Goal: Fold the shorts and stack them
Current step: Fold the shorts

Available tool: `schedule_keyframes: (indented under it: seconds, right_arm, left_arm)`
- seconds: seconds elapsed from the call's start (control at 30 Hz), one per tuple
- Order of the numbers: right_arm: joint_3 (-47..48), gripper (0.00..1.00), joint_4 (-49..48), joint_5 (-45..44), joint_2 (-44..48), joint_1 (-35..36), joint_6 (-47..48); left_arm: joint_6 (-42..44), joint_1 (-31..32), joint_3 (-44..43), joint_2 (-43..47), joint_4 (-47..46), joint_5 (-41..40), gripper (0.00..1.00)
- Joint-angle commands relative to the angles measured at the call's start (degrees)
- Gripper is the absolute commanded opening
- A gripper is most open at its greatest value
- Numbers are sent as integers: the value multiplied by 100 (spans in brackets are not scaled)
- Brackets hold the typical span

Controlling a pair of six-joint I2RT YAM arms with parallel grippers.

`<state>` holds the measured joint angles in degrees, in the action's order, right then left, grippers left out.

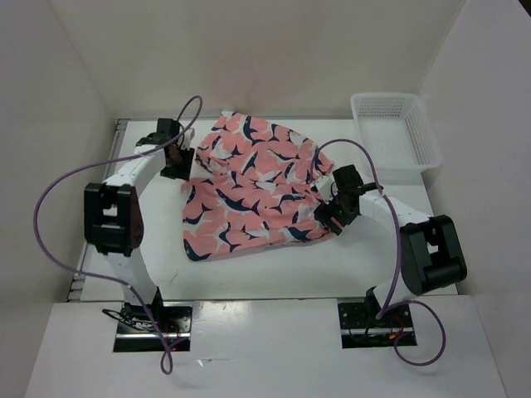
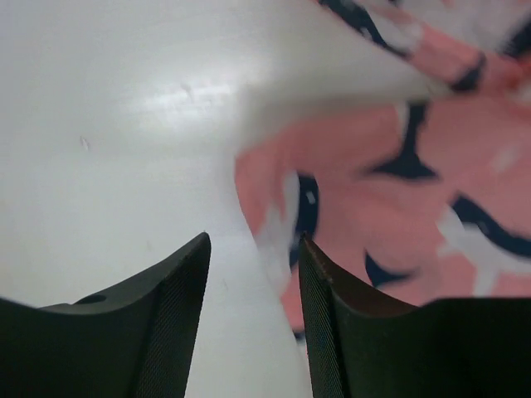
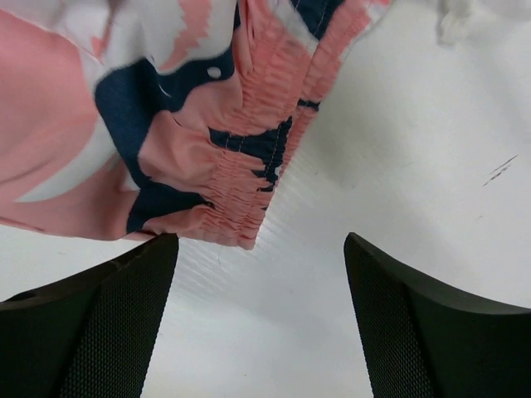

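Note:
The shorts (image 1: 253,186), salmon-pink with navy-and-white shapes, lie spread out in the middle of the white table. My left gripper (image 1: 182,166) sits at their left edge. In the left wrist view it (image 2: 253,240) is open, with the fabric edge (image 2: 382,207) reaching into the gap beside the right finger (image 2: 332,332). My right gripper (image 1: 328,217) is at the shorts' near right corner. In the right wrist view it (image 3: 261,240) is wide open over bare table, and the gathered waistband corner (image 3: 241,191) lies just ahead of the left finger (image 3: 116,323).
A white mesh basket (image 1: 394,128) stands at the back right of the table. White walls close in the left, back and right sides. Purple cables loop off both arms.

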<state>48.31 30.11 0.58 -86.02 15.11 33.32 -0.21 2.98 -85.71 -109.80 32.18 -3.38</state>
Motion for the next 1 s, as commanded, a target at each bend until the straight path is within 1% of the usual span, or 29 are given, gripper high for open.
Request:
schedule_keyframes:
  seconds: [0.0, 0.03, 0.07, 0.1, 0.13, 0.17, 0.2, 0.27, 0.43, 0.47, 0.53, 0.7, 0.77, 0.83, 0.9, 0.93, 0.97]
  right_arm:
    - [459, 86, 171, 354, 349, 27, -203]
    - [512, 86, 171, 407, 349, 27, -273]
    - [512, 86, 171, 408, 349, 27, -273]
    - [512, 86, 101, 408, 349, 27, -273]
    - [512, 86, 101, 408, 349, 27, -273]
    - [512, 86, 101, 408, 349, 27, -169]
    - [512, 86, 101, 295, 349, 27, -98]
    - [565, 86, 153, 294, 349, 27, 208]
    - [749, 86, 267, 162, 349, 27, 569]
    - [750, 86, 320, 223, 349, 27, 649]
    - [750, 86, 381, 223, 349, 27, 763]
    - [513, 86, 662, 91, 673, 27, 1228]
    - [451, 86, 733, 319, 849, 27, 1352]
    - [451, 86, 812, 434, 911, 27, 1352]
    - [328, 84, 882, 486, 911, 79, 1466]
    - [328, 84, 935, 487, 911, 79, 1615]
    - [180, 84, 935, 487, 911, 245, 1712]
  left_arm:
    - [21, 499, 387, 1624, 875, 372, 55]
    - [21, 667, 658, 1854, 1260, 425, 55]
    - [21, 860, 1000, 2118, 1429, 426, 55]
    - [21, 1079, 1830, 2660, 1553, 426, 55]
    - [21, 1586, 2291, 2952, 1554, 252, 56]
    - [21, 1817, 2687, 3199, 1554, 154, 56]
    - [21, 2229, 3266, 3593, 1554, 66, 57]
    - [21, 2478, 3560, 3807, 1659, 12, 58]
    - [21, 2900, 3982, 3746, 1730, -48, 61]
    - [21, 3057, 4166, 3651, 1625, -136, 61]
    - [21, 3182, 4317, 3510, 1336, -347, 63]
    - [21, 3182, 4423, 3193, 966, -593, 64]
    - [21, 3182, 4641, 2992, 519, -813, 64]
    - [21, 3182, 4765, 2816, -42, -1260, 60]
    - [21, 3113, 4573, 2438, -151, -1359, 52]
    - [21, 3060, 4389, 2167, -90, -1359, 37]
    - [21, 3059, 4187, 2060, 58, -1185, 28]
